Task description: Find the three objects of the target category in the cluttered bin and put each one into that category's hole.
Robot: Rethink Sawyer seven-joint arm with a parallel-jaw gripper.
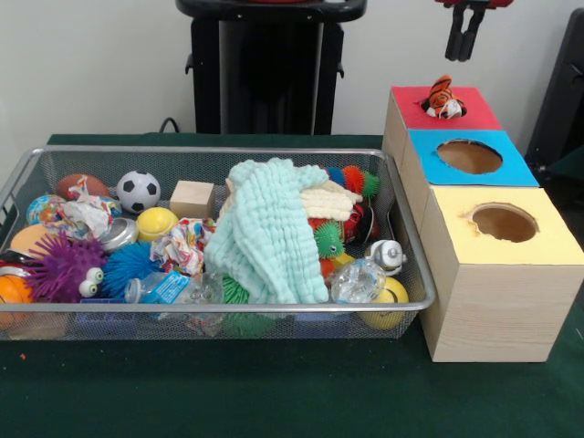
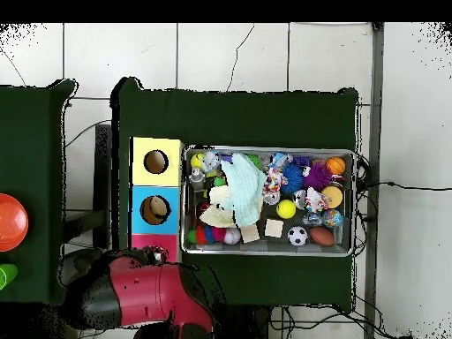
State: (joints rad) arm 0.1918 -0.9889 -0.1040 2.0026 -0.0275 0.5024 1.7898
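The wire-mesh bin (image 1: 219, 151) sits on the green table and is full of toys; it also shows in the overhead view (image 2: 268, 151). The tiger-striped plush (image 1: 443, 99) sticks up out of the round hole in the red-topped box (image 1: 476, 111), head showing. My gripper (image 1: 465, 41) hangs closed and empty above and slightly right of it, clear of the plush. In the overhead view my red arm (image 2: 141, 291) covers most of the red box (image 2: 148, 240). The yellow-and-orange plush and the brown plush are hidden.
A mint-green cloth (image 1: 265, 233) lies heaped across the middle of the bin. A soccer ball (image 1: 138, 190), a wooden block (image 1: 192, 198) and a purple spiky ball (image 1: 62, 269) lie to its left. The blue-topped box (image 1: 470, 157) and the yellow-topped box (image 1: 504, 222) stand in front of the red one.
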